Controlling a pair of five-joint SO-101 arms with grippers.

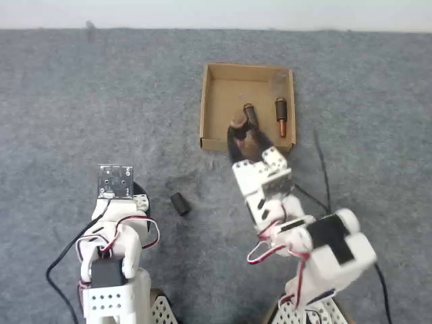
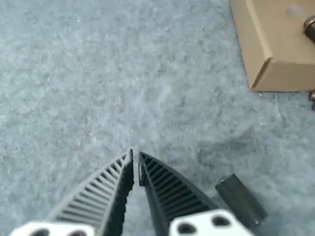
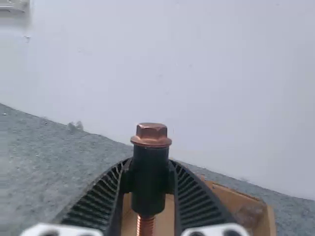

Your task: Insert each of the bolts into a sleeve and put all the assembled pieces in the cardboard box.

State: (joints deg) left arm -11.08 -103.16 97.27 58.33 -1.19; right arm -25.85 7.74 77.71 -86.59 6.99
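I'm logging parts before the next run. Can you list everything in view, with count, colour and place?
Cardboard box: one, brown, far centre of the table.
Boxed assembled pieces: two, black sleeves with copper bolts, one lying near the box's right wall, one nearer the middle.
Held assembled piece: one, black sleeve with copper bolt, in the right gripper over the box.
Loose sleeve: one, black, on the carpet between the arms.
Carpet: one, grey, covering the table.
Cable: one, black, right of the box.
Wall: one, white, behind the table.
Left gripper: one, black fingers, shut and empty, beside the loose sleeve.
Right gripper: one, black fingers, shut on the held piece.
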